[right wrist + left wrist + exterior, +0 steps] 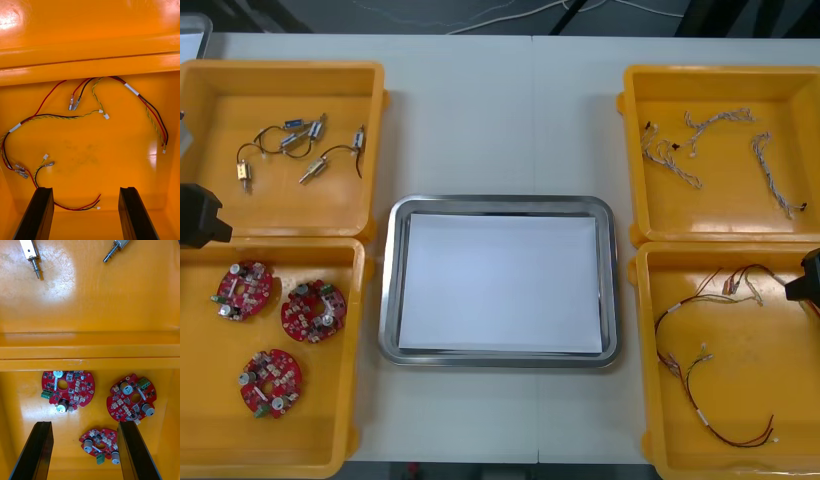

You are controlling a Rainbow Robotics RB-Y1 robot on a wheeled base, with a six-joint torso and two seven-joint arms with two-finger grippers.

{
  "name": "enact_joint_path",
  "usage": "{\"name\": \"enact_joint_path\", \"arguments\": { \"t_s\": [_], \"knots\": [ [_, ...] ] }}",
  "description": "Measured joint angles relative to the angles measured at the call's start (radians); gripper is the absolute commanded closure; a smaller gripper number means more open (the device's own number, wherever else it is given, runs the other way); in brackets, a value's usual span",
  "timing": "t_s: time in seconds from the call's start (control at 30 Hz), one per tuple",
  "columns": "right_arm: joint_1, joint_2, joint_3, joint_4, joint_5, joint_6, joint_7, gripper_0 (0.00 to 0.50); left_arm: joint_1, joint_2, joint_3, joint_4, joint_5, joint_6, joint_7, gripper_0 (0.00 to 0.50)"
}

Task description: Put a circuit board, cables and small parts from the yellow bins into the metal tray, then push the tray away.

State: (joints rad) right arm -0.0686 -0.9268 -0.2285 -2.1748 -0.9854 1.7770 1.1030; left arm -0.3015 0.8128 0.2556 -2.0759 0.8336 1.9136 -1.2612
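- Near yellow bin on the tray's left [210, 420]: three round red circuit boards [311, 311] lie flat and apart from one another, so any one could be taken singly. The left gripper [84, 423] hangs above them. Its fingers are spread wide with nothing between them, and the nearest board sits in line with the gap, so I judge a pick is being lined up.
- Near yellow bin on the tray's right [780, 400]: red and yellow cables [56, 116] lie in a loose tangle. The right gripper [85, 189] hovers over them with its fingers equally wide and empty, and one cable end runs across below the gap.
- Metal tray [385, 300]: it sits on the worktop [500, 110] between the bins. It is white inside and holds nothing, so no item has been delivered.
- Far bin left of the tray [220, 110]: small metal parts [305, 135] lie scattered.
- Far bin right of the tray [720, 85]: twisted blue and white cables [670, 155] lie as separate strands.
- Judgement: both arms stand outboard of the tray, which leaves its opening free.
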Motion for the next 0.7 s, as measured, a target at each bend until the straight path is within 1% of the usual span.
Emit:
{"name": "enact_joint_path", "arguments": {
  "t_s": [0.7],
  "knots": [
    [0.0,0.0,0.0,0.0,0.0,0.0,0.0,0.0,0.0,0.0,0.0,0.0,0.0,0.0,0.0,0.0]
  ]
}}
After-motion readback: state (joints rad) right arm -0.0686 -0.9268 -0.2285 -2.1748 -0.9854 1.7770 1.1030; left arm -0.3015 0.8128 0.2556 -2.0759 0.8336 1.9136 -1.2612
